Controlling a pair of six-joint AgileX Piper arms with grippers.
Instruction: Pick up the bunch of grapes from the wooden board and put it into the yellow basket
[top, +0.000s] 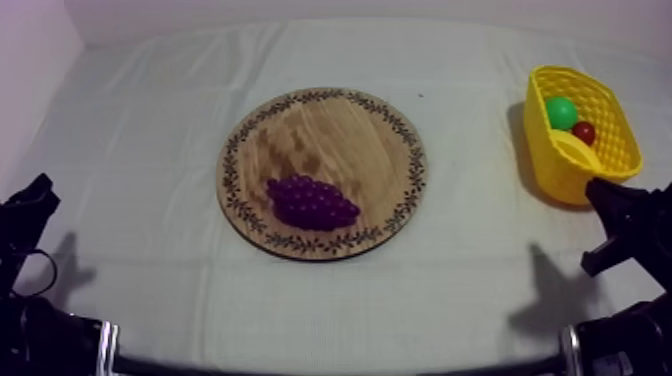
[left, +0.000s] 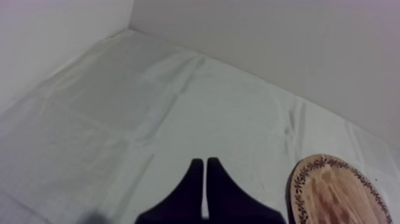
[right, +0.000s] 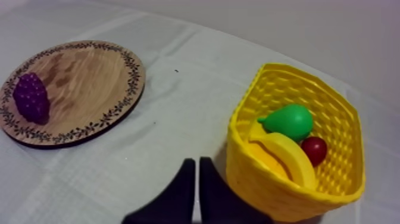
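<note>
The approach has not begun. The bunch of grapes (top: 312, 202) lies on the wooden board (top: 330, 130), on its near half and inside the patterned rim, with nothing else on the board. The yellow basket (top: 560, 178) stands well apart from the board, off its right side. It already holds 3 things: a pear (right: 290, 121), a banana (right: 286, 156) and a small red fruit (right: 314, 149).

The left gripper (left: 205, 162) sits out past the board's left rim, its 2 fingers pressed together on nothing. The right gripper (right: 197, 161) is likewise clenched and empty, out past the board's right rim and close beside the basket.

I judge that step 1, the reach, is the one in hand. It calls for 1 arm, likely the right since the basket is on that side of the board, to part its fingers, travel over the board and come down astride the grapes.

Bare cloth lies all round the board, so there is open room to move. The carry must clear the basket's raised wall, and the 3 fruits leave limited room inside.
</note>
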